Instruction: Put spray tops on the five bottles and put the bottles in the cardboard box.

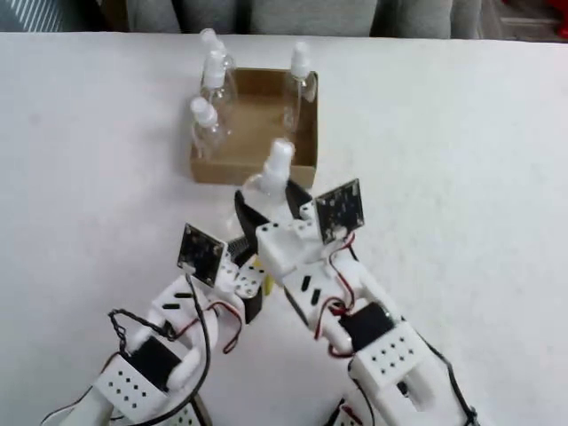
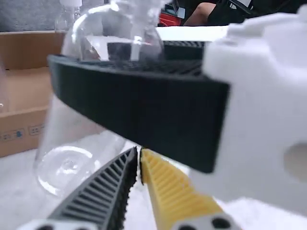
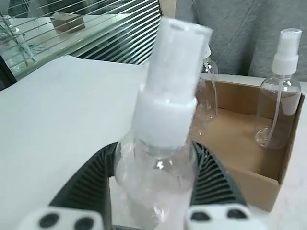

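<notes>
A clear bottle [image 3: 156, 177] with a white spray top [image 3: 168, 100] stands upright between the black fingers of my right gripper [image 3: 153, 184], which is shut on its body. In the high view this bottle [image 1: 273, 173] is just in front of the cardboard box [image 1: 306, 164], with the right gripper [image 1: 266, 206] in front of it. My left gripper [image 2: 139, 155] is shut with nothing in it, its black and yellow fingers pressed together low beside the bottle's base [image 2: 69, 165]. In the high view the left gripper [image 1: 256, 277] sits close under the right arm's wrist.
Other clear bottles with spray tops stand in the box, among them one at the far right corner [image 1: 300, 78] and one at the left wall [image 1: 206, 122]. White table [image 1: 461, 142] lies open on both sides of the box. The two arms crowd each other.
</notes>
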Available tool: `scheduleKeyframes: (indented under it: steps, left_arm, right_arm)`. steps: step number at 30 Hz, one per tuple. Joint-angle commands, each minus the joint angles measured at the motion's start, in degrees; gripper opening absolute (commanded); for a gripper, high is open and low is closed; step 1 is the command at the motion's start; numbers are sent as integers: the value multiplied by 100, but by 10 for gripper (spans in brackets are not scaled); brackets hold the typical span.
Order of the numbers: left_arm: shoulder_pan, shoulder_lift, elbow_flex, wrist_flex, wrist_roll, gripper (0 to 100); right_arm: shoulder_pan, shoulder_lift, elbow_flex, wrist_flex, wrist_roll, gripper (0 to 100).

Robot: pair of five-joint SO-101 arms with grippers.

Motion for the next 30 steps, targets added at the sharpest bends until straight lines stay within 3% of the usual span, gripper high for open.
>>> scheduleKeyframes:
  steps: [1,9,17,21,25,30]
  left_arm:
    - [22,-40,-35,-18,35,21]
    - [66,-57,-35,264,-9,21]
    - [-13,-75,-35,976,-1319,21]
    - [-462,-75,-44,1336,-1978,21]
    - [-980,-75,-132,1635,-2189,21]
    - [-1956,-66,-536,2110,-2154,21]
  right_arm:
    - [-66,-725,-53,796,62,15]
    - [75,-312,-53,233,88,15]
    - [1007,1833,-651,-2299,677,15]
    - [1429,3134,-1653,-2334,677,15]
    - [1569,4338,-2567,-2352,695,15]
    - [1543,5314,-3235,-2378,1582,15]
